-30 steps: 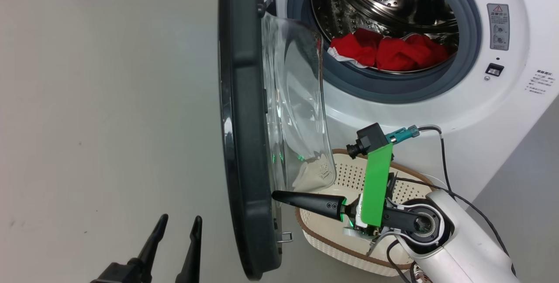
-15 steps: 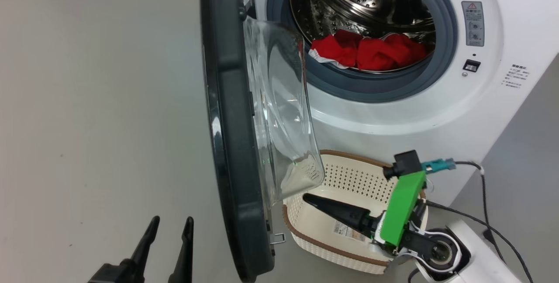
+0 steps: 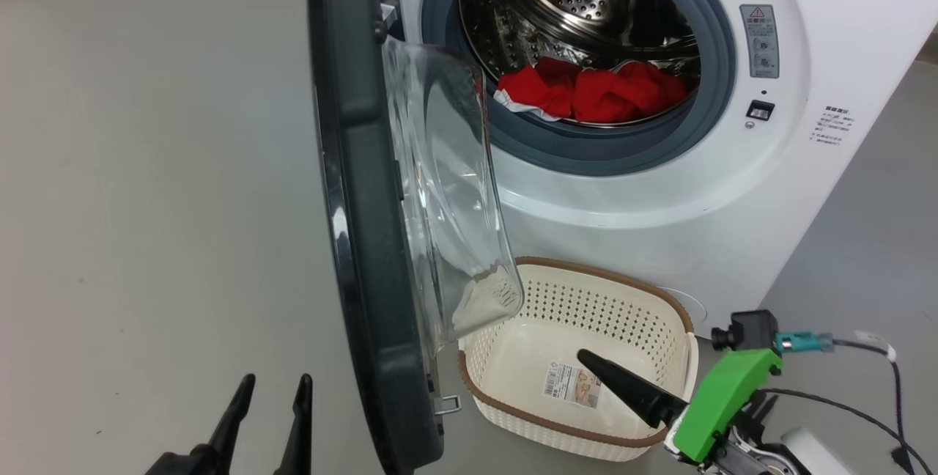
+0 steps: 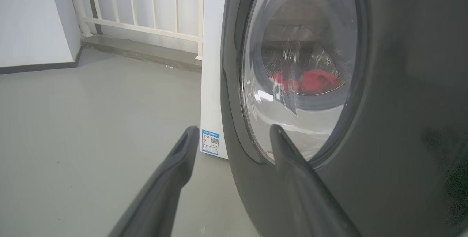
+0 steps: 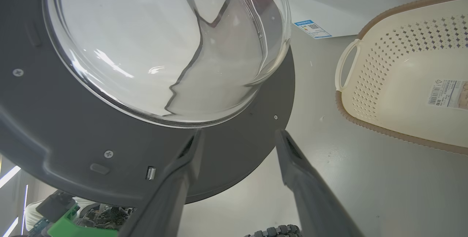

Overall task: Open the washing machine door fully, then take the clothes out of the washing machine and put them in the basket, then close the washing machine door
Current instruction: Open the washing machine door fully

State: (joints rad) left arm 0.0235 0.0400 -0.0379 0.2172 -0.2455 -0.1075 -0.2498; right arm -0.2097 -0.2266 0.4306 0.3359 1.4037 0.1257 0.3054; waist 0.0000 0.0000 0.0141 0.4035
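Note:
The washing machine [image 3: 733, 189] stands white with its door [image 3: 359, 189] swung out, edge-on to me, the glass bulge facing the drum. The red clothes [image 3: 593, 90] lie in the drum's front. Below the opening, the cream basket [image 3: 557, 427] sits on the floor. My right gripper [image 3: 582, 354] hovers over the basket, open and holding nothing, apart from the door. From the right wrist, that gripper [image 5: 237, 134] points at the door's [image 5: 73, 127] inner rim, basket [image 5: 351, 116] alongside. My left gripper [image 3: 277, 381], open, sits outside the door. Past the left gripper [image 4: 233, 129], the clothes [image 4: 314, 79] show through the door [image 4: 402, 83].
Grey floor [image 3: 146, 204] spreads left of the door. A black cable [image 3: 865, 416] hangs above the floor at the lower right by my green wrist bracket [image 3: 722, 402]. A white railing [image 4: 146, 10] and wall stand beyond the machine's side, which carries a blue label [image 4: 210, 142].
My right gripper has drawn back from the door's inner side, down and to the right over the basket. The head camera has shifted, so the whole scene sits further left. The left gripper kept its place.

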